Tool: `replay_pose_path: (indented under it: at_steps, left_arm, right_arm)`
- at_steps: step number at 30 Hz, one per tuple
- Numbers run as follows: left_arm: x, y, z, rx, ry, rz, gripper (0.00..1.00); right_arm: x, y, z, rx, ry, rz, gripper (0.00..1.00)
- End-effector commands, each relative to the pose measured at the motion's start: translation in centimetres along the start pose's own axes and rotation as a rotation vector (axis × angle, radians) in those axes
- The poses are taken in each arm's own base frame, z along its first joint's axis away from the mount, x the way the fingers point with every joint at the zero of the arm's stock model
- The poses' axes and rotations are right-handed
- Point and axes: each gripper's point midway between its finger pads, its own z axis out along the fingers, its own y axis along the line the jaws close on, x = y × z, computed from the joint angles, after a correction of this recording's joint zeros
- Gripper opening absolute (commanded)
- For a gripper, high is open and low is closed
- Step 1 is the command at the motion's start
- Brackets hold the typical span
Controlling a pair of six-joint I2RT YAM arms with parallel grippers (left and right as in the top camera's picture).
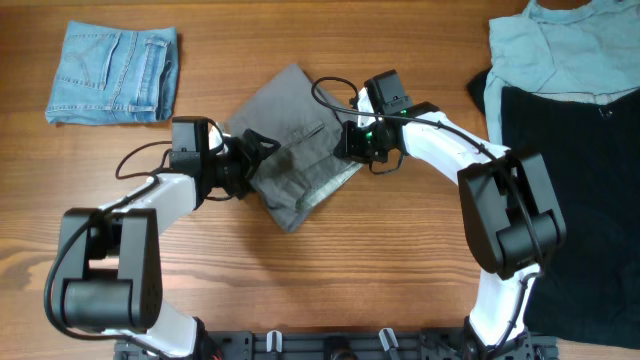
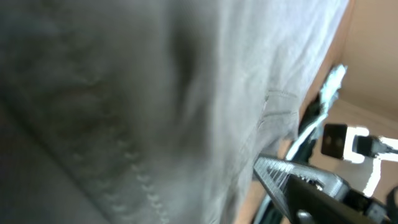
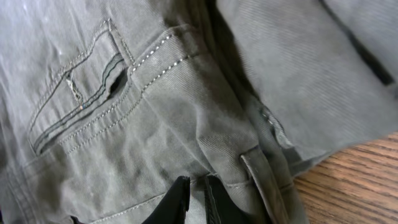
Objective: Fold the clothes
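Observation:
The grey-khaki shorts [image 1: 295,140] lie folded in a bundle at the table's middle. My left gripper [image 1: 252,158] is at their left edge. In the left wrist view the blurred cloth [image 2: 143,106] fills the left and middle of the frame. Only one finger [image 2: 292,180] shows, off to the right, with a strip of table between it and the cloth; the other finger is hidden. My right gripper [image 1: 355,140] is at the shorts' right edge. In the right wrist view its fingers [image 3: 196,199] are pinched on a fold of the shorts [image 3: 155,112] below a welt pocket.
Folded blue jeans [image 1: 112,72] lie at the back left. At the right edge lies a pile: a pale blue-grey garment [image 1: 565,50] on top of a black one [image 1: 580,200]. Bare wood table [image 1: 350,270] runs along the front.

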Motion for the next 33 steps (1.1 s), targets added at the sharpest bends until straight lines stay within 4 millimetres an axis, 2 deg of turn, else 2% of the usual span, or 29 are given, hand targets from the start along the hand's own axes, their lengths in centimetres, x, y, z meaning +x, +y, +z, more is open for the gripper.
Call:
replay_pose_path:
  at_steps: [1,3,5,7,8,10,11,12,17,19,22,25,29,33]
  left_arm:
    - [0.3,4.9,1.9,-0.134,-0.043,-0.040,0.66]
    - [0.1,3.9,2.2,-0.106,-0.056,0.034,0.56]
    - [0.0,3.1,2.6,-0.093,-0.071,0.114,0.57]
    - [0.2,2.1,3.1,-0.071,-0.079,0.240,0.78]
    - [0.3,1.8,3.2,-0.065,-0.078,0.279,0.86]
    - [0.5,1.5,3.5,-0.073,-0.089,0.328,0.90]
    - [0.5,1.5,3.5,-0.079,-0.095,0.331,0.88]
    - [0.4,1.6,3.6,-0.082,-0.098,0.333,0.80]
    - [0.1,1.6,3.5,-0.091,-0.118,0.336,0.33]
    - [0.0,1.5,3.5,-0.087,-0.120,0.339,0.18]
    - [0.2,0.7,3.2,-0.053,-0.104,0.346,0.04]
    - [0.3,-0.5,2.6,0.001,-0.077,0.356,0.04]
    - [0.7,-2.8,1.0,0.095,-0.015,0.344,0.04]
    - [-0.5,-5.6,-2.3,0.157,-0.002,0.312,0.04]
  right_arm:
    - [0.6,-0.6,0.8,0.008,0.028,0.012,0.13]
    - [0.8,-0.7,0.8,0.012,0.035,0.016,0.13]
    - [0.8,-0.7,0.8,0.013,0.037,0.018,0.13]
    - [0.8,-0.7,0.8,0.014,0.036,0.017,0.13]
    - [0.8,-0.8,0.8,0.017,0.035,0.017,0.14]
    - [0.8,-1.0,0.8,0.028,0.031,0.018,0.14]
    - [0.7,-1.1,0.8,0.036,0.029,0.019,0.13]
    - [0.7,-1.2,0.8,0.042,0.028,0.019,0.13]
    - [0.7,-1.3,0.8,0.046,0.026,0.019,0.13]
    - [0.8,-1.3,0.8,0.048,0.032,0.008,0.13]
    - [1.4,-1.5,0.6,0.057,0.053,-0.014,0.13]
    - [1.6,-1.1,-0.5,0.059,0.057,-0.027,0.13]
    - [1.1,0.5,-3.4,0.041,0.013,-0.095,0.13]
    - [0.2,2.3,-8.0,0.028,-0.074,-0.147,0.17]
